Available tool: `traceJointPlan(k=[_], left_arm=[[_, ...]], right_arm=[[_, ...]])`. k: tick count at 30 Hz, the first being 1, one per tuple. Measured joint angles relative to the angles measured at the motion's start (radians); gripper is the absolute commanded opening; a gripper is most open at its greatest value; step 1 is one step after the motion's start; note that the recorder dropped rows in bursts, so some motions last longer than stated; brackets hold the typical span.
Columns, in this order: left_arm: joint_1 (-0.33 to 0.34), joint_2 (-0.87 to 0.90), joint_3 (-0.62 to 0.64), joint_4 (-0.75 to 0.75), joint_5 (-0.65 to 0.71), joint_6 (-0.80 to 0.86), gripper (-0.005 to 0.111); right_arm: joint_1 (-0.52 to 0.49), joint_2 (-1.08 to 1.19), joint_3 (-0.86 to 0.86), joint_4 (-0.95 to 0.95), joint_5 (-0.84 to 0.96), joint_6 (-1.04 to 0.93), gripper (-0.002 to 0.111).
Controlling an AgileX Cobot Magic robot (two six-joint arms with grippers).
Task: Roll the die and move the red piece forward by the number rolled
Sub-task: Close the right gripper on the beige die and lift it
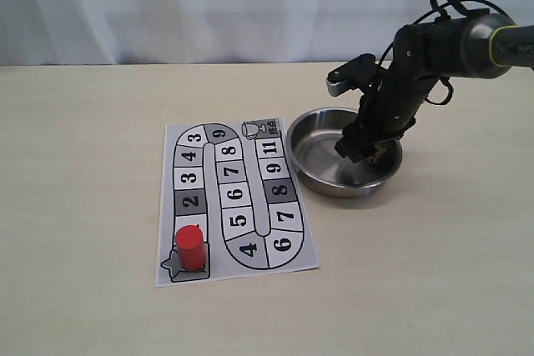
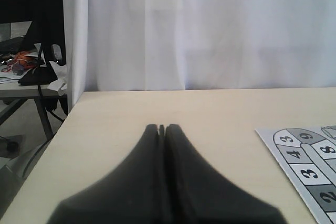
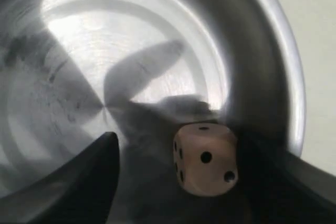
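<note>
My left gripper (image 2: 163, 129) is off to the left over bare table, out of the exterior view. Its fingers are pressed flat together with nothing between them, so it has no part in this step.

The red piece (image 1: 190, 246) stands upright on the start square at the near left corner of the printed game board (image 1: 239, 196), just below the square marked 2. It has not advanced.

To the right of the board, touching or nearly touching its edge, sits the steel bowl (image 1: 338, 188). My right gripper (image 1: 365, 152) reaches down inside it with its fingers (image 3: 84, 182) spread. The die (image 3: 206, 158) lies between them, close to the bowl's wall, clear of one finger and close to the other. I am not clamping it.

I judge the task to be at the rolling stage. I cannot read the die's top face for certain, and the count and moving the red piece are still to do.
</note>
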Motion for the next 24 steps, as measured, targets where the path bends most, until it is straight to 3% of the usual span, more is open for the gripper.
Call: traceJointPlan(k=[15,24], left_arm=[[0.000,0.000,0.000,0.000,0.000,0.000,0.000],[0.000,0.000,0.000,0.000,0.000,0.000,0.000]], right_arm=[[0.000,-0.012,-0.002,0.098,0.006,-0.095,0.061],[0.000,-0.018,-0.002,0.098,0.006,-0.428,0.061]])
